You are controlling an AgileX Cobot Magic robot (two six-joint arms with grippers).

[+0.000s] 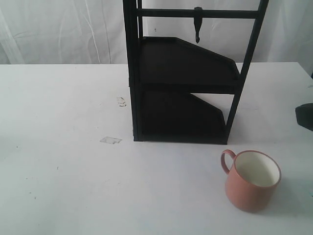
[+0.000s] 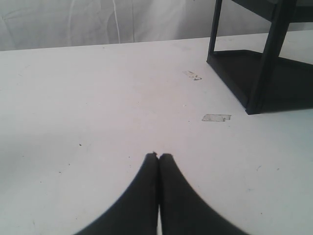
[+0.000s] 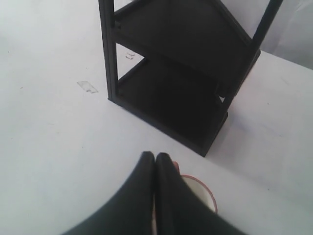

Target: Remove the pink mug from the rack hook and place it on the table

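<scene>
The pink mug (image 1: 252, 180) stands upright on the white table (image 1: 63, 147), in front of the rack's right leg, its handle turned toward the rack. The rack hook (image 1: 197, 24) hangs bare from the top crossbar. In the right wrist view my right gripper (image 3: 155, 155) is shut with nothing in it, and part of the mug's rim (image 3: 203, 193) shows past its fingers, apart from them. My left gripper (image 2: 158, 156) is shut and empty over bare tabletop, left of the rack.
The tall black two-shelf rack (image 1: 186, 88) stands mid-table, its shelves bare. A scrap of clear tape (image 1: 110, 140) and a small scuff (image 1: 121, 101) lie to its left. A dark shape (image 1: 304, 116) pokes in at the right edge. White cloth hangs behind.
</scene>
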